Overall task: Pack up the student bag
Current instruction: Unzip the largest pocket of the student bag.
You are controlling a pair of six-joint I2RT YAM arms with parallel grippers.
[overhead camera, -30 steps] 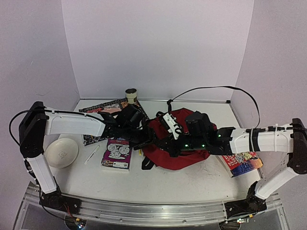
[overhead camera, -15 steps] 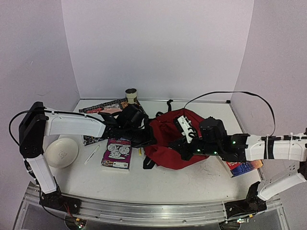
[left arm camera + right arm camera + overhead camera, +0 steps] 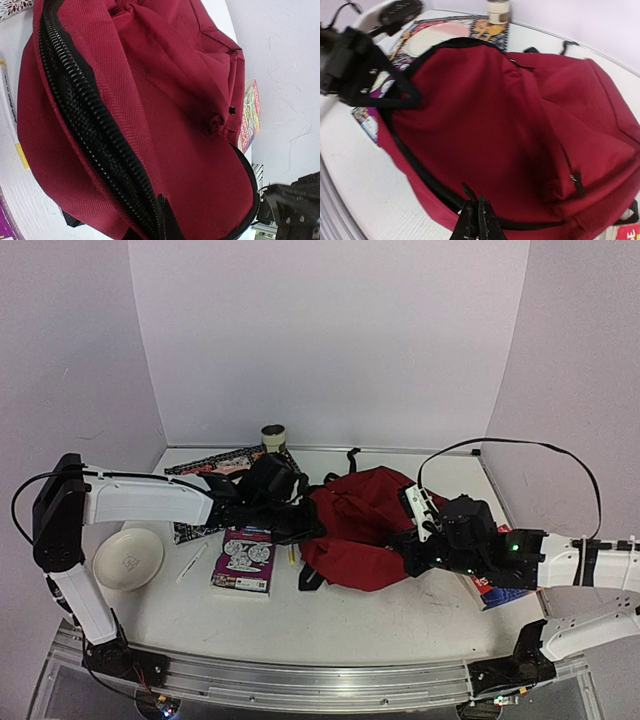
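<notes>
We note: left pincer (image 3: 297, 523) is pressed together on the left edge of the student bag (image 3: 360, 520), which lies mid-frame on the tabletop (image 3: 400, 612), while right pincer (image 3: 412, 548), pinching its right edge, has pulled rightward, likely stretching the mouth for packing.

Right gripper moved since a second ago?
Yes. In the top view the right gripper has shifted right, away from the cup, shut on the student bag.

One student bag (image 3: 365, 530), one bowl (image 3: 128, 558)
</notes>
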